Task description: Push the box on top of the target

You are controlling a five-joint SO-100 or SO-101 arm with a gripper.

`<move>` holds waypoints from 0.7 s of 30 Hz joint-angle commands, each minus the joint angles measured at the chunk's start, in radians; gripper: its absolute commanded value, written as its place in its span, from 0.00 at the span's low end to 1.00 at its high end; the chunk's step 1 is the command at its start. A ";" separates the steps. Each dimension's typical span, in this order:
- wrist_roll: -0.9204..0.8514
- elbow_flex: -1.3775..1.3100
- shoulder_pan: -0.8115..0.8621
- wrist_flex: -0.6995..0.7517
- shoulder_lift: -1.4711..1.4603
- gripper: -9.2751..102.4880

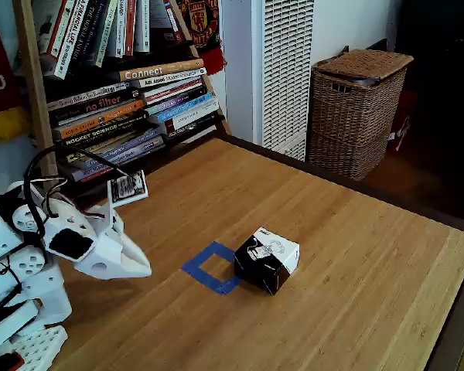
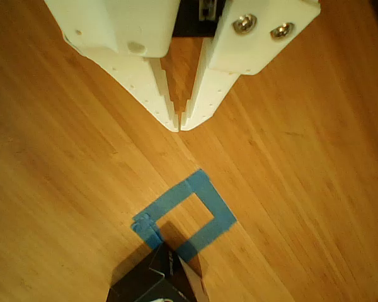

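In the fixed view the white hand [image 1: 143,270] hovers low over the wooden bench [image 1: 356,255] at about 9 o'clock from the target [image 1: 213,268], apart from it and touching nothing. In the other view the hand [image 2: 179,128] comes in from 12 o'clock, its two fingers drawn together so the tips nearly meet, with nothing between them. The target [image 2: 184,217], a hollow square of blue tape with wood showing inside, lies at 6 o'clock from the fingertips. The box [image 1: 267,259], black-sided with a white printed top, sits at 3 o'clock from the target in the fixed view, its near corner overlapping the tape's edge. In the other view the box [image 2: 152,282] sits at the tape's 7 o'clock corner. A wicker basket [image 1: 356,108] stands beyond the bench at 1 o'clock, and a bookshelf [image 1: 124,85] at 11 o'clock.
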 commanded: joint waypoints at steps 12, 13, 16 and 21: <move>0.253 -0.150 0.038 -0.060 0.015 0.08; 0.258 -0.164 0.040 -0.063 0.009 0.08; 0.273 -0.221 0.046 -0.086 -0.060 0.08; 0.291 -0.394 0.055 -0.121 -0.291 0.08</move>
